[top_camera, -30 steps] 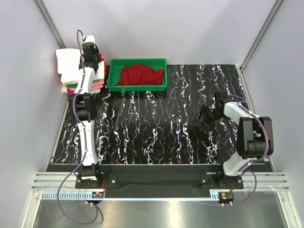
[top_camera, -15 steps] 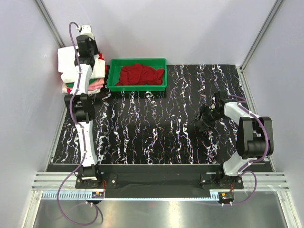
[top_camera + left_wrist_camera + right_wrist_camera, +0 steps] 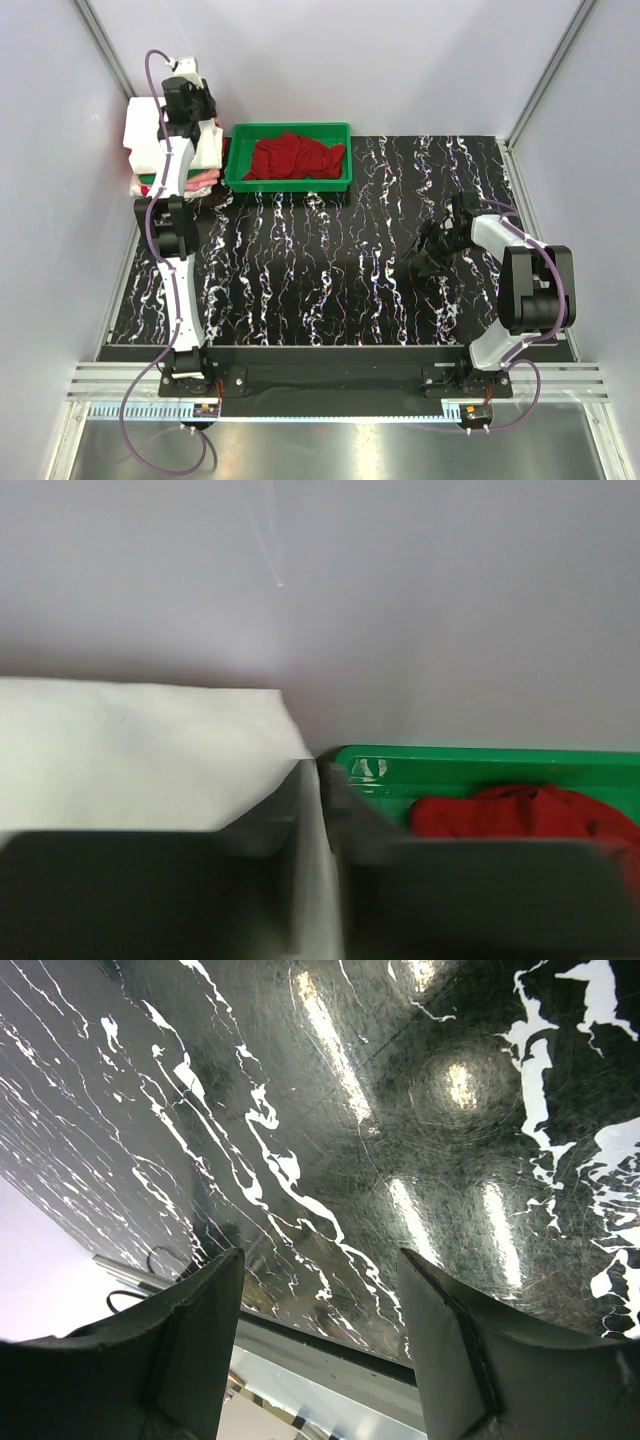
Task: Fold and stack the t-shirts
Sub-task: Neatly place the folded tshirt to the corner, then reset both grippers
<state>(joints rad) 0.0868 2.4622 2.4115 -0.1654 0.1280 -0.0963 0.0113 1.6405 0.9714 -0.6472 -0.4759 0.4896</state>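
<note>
From above, the left arm reaches to the upper left corner of the frame, its left pincer (image 3: 188,118) over the stack of folded t-shirts (image 3: 203,178) just left of the green tray (image 3: 237,160). A white t-shirt (image 3: 142,140) lies on top of the stack, with pink, green and red layers showing beneath. One red t-shirt (image 3: 295,158) sits crumpled in the tray, so I'd judge the work well along, with this last piece left to fold and stack. At the right of the frame the right pincer (image 3: 425,257) hangs low over the black marbled desk (image 3: 330,270), well apart from any cloth. In the left wrist view the jaws are pressed nearly together, seemingly nipping a thin fold of the white t-shirt, which spreads across the left side; the tray and its red t-shirt show at lower right. In the right wrist view the jaws stand spread with nothing between them, only bare desk beneath.
</note>
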